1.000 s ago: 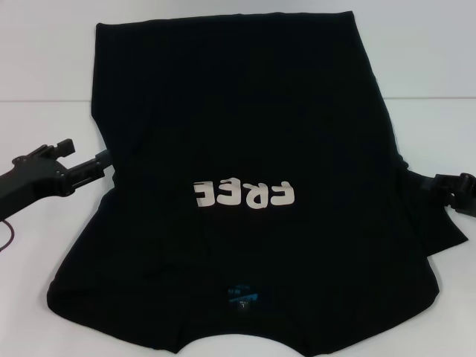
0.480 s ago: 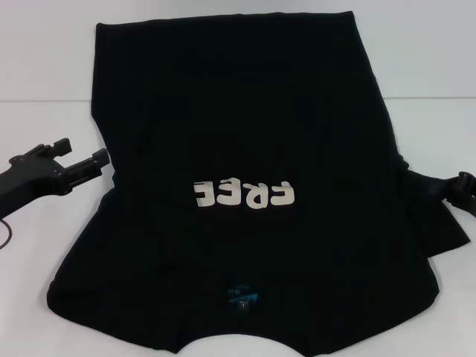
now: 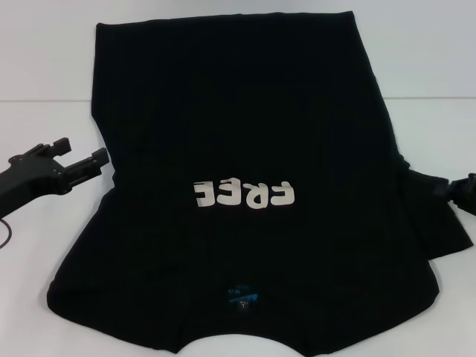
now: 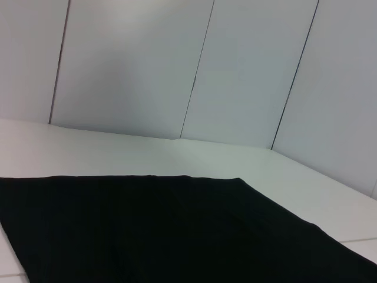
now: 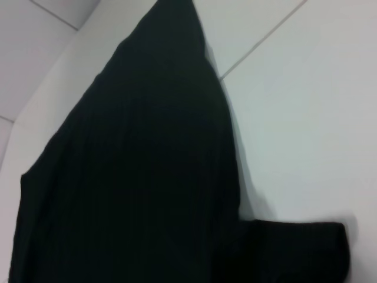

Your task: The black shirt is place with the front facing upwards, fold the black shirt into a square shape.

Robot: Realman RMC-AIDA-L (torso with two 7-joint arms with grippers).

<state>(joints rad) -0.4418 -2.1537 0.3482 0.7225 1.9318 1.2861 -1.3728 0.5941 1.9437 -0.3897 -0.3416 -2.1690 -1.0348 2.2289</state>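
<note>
Two black fingers of the left gripper [image 3: 83, 158] stand apart, holding nothing, just beside the large black cloth T-shirt [image 3: 245, 149] lettered "FREE", spread flat on the white table [image 3: 44, 74]. At its opposite edge, the right gripper [image 3: 462, 190] pinches the shirt's sleeve.

I see the black shirt [image 3: 238, 149] as soft matt cloth, faintly ribbed in my wrist views, with flat white printed letters [image 3: 243, 195] that look slightly smoother than the fabric. The worktop [image 3: 44, 67] reads as smooth white laminate with a dull sheen. The left gripper [image 3: 83, 161] looks like hard matt black plastic.
</note>
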